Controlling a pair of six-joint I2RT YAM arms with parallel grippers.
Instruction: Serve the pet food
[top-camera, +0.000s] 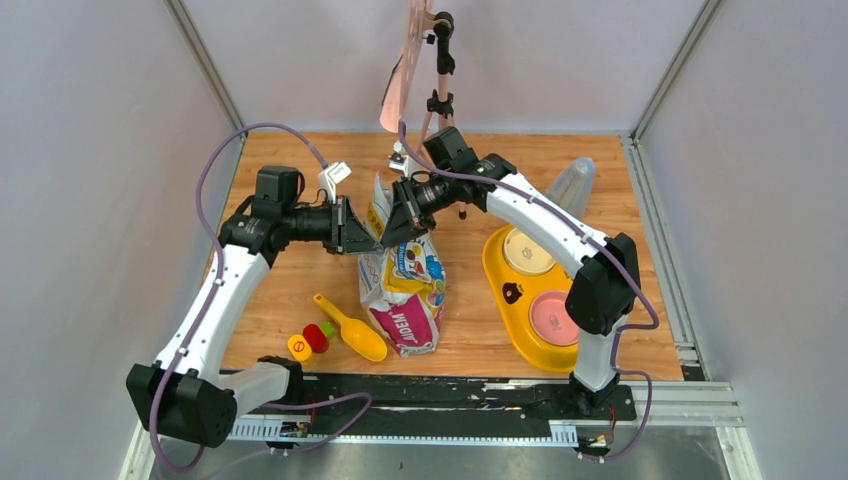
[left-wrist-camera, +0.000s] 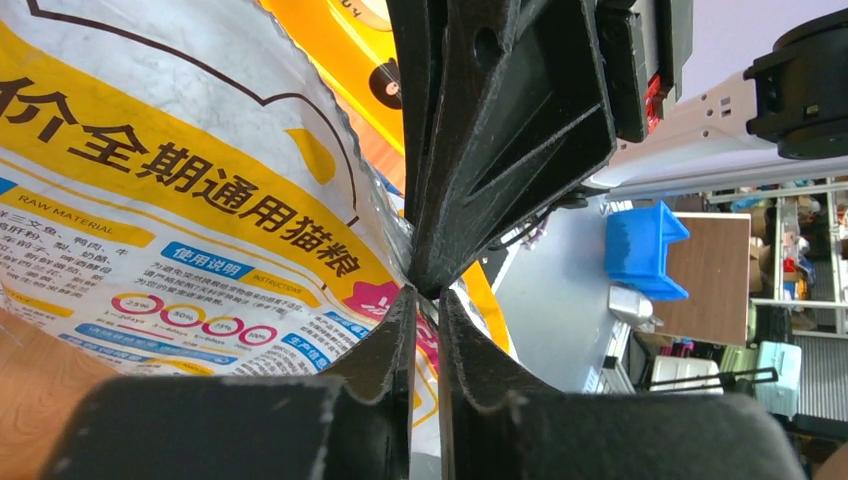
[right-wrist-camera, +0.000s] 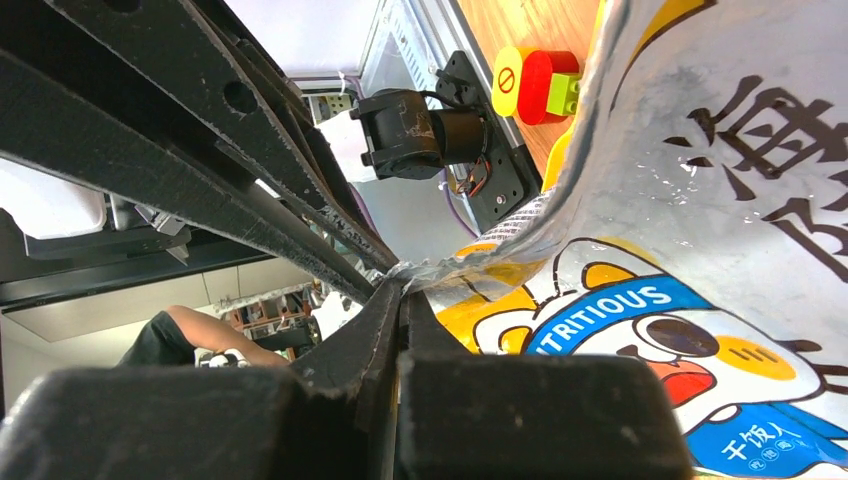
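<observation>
Wooden tabletop (top-camera: 300, 290), printed bag (top-camera: 405, 295) beside yellow double-bowl (top-camera: 495, 262)

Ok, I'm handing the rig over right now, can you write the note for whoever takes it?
Left gripper: shut on the top edge of the pet food bag.
Right gripper: shut on the same edge, facing the left one.
Bag stands mid-table. The yellow scoop lies to its left, not held. The yellow feeder is to its right.
Done: bag gripped by both.
No kibble visible; both bowls look empty.
Left: open the bag, get food into a bowl.
</observation>
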